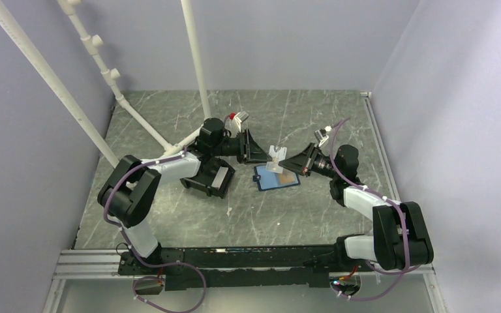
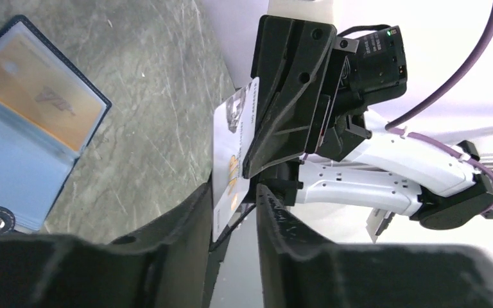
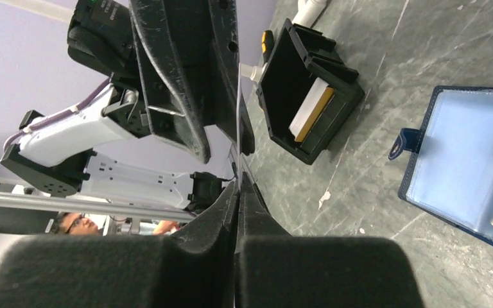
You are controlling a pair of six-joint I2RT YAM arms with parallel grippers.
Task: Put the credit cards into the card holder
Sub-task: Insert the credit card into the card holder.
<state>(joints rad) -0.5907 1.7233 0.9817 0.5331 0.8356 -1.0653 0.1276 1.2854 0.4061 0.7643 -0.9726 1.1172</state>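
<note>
The pale whitish credit card [image 1: 275, 156] stands on edge in the air between both grippers, above the card holder [image 1: 271, 180]. My right gripper [image 3: 237, 176] is shut on it; only the card's thin edge [image 3: 239, 102] shows there. My left gripper [image 2: 236, 188] is open around the card's other end. The card [image 2: 230, 160] lies against one finger, with a gap to the other. The card holder [image 2: 19, 163] lies open on the table, light blue inside, with the orange-tan card [image 2: 38, 96] in a clear pocket. Its snap tab [image 3: 406, 142] points left.
A black plastic bin [image 1: 207, 177] lies by the left arm, holding a white and an orange card [image 3: 311, 109]. White pipes [image 1: 196, 59] rise at the back left. Pale lavender walls close in the table on three sides.
</note>
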